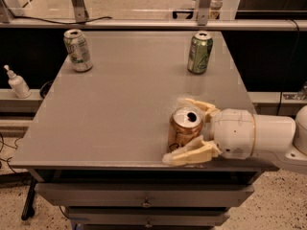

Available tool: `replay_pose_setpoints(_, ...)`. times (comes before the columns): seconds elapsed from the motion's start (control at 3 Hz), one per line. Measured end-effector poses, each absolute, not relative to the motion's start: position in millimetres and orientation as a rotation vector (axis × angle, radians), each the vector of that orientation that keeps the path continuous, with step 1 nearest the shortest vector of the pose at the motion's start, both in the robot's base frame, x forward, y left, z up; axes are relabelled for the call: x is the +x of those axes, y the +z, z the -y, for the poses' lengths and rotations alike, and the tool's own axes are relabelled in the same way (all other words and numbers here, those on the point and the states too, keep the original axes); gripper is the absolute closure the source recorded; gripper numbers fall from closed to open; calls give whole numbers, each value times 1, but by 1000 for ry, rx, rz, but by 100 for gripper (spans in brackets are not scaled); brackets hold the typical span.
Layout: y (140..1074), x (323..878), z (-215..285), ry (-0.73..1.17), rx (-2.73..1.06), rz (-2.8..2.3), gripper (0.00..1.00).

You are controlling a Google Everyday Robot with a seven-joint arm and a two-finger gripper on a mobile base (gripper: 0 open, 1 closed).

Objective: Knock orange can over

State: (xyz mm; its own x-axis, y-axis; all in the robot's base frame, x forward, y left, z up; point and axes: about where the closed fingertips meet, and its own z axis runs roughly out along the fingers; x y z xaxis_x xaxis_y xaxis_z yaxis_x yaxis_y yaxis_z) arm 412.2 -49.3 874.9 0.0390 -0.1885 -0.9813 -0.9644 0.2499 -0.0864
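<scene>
The orange can (184,129) stands upright near the front right edge of the grey table (120,104), its silver top and pull-tab opening facing up. My gripper (175,130) reaches in from the right and is open, with the can between its two pale fingers. One finger (192,153) lies along the can's near side and seems to touch it. The other finger (200,106) is behind the can, partly hidden by it. The white wrist sits just right of the can.
A green can (199,52) stands at the back right of the table. A white-and-green can (78,50) stands at the back left. A small white pump bottle (18,83) sits on a ledge left of the table. Drawers (144,200) lie under the front edge.
</scene>
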Motion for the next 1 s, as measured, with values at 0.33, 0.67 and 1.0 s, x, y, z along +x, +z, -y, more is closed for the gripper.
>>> replay_pose_setpoints(0.33, 861, 425, 62, 848, -1190, -1455, 41)
replay_pose_setpoints(0.67, 855, 449, 81, 808, -1216, -1511, 64)
replay_pose_setpoints(1.0, 859, 482, 101, 733, -1295, -1571, 88)
